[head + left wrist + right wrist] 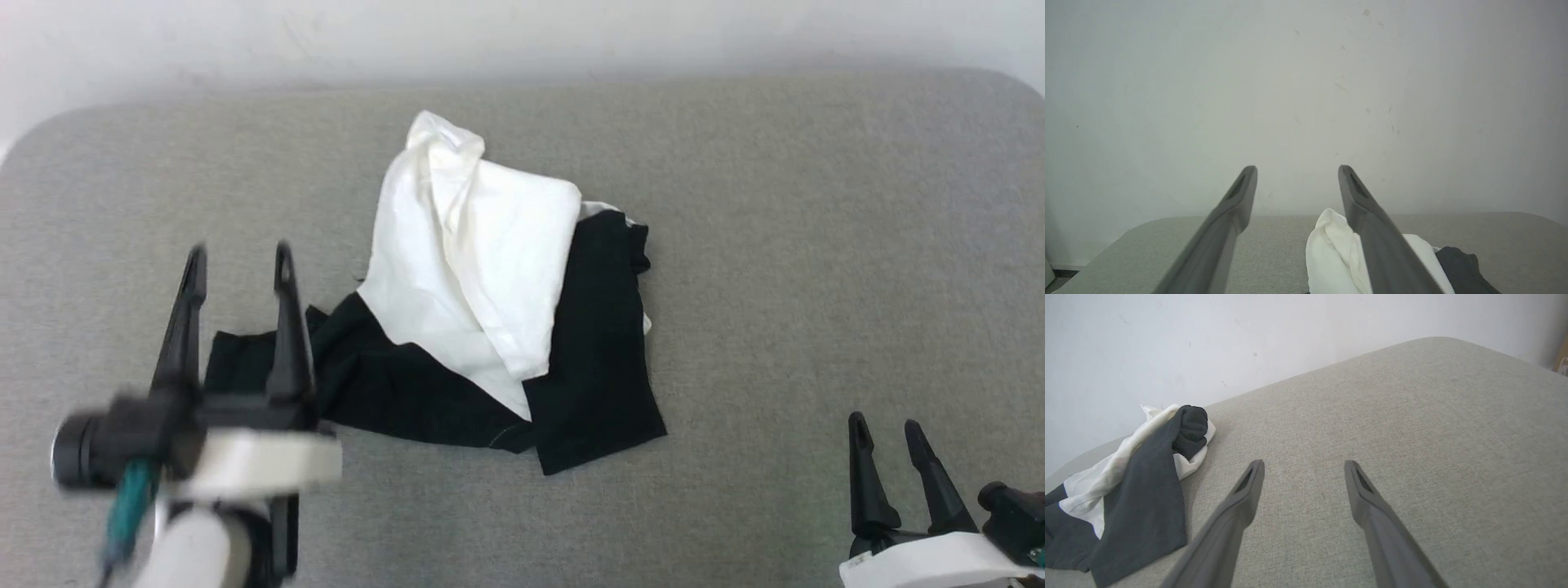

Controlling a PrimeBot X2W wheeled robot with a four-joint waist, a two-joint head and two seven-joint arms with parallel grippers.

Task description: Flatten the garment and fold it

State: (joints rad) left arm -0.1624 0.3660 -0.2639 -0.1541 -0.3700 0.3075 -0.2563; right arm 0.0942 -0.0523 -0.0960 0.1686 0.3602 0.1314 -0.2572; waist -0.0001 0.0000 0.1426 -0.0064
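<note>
The garment (482, 310) lies crumpled in the middle of the grey padded table (816, 245), white body bunched on top and black sleeves spread below and to the right. No print is visible. My left gripper (240, 260) is raised at the lower left, open and empty, its fingers over the black sleeve's left end. The left wrist view has the white cloth (1331, 253) low between and behind the open fingers (1237, 204). My right gripper (886, 429) stands open and empty at the lower right, well clear of the shirt; its wrist view has the garment (1143, 486) at the left.
A plain white wall (522, 33) runs along the table's far edge. The table's far corners are rounded. Bare grey fabric (1412, 437) stretches to the right of the garment and in front of it.
</note>
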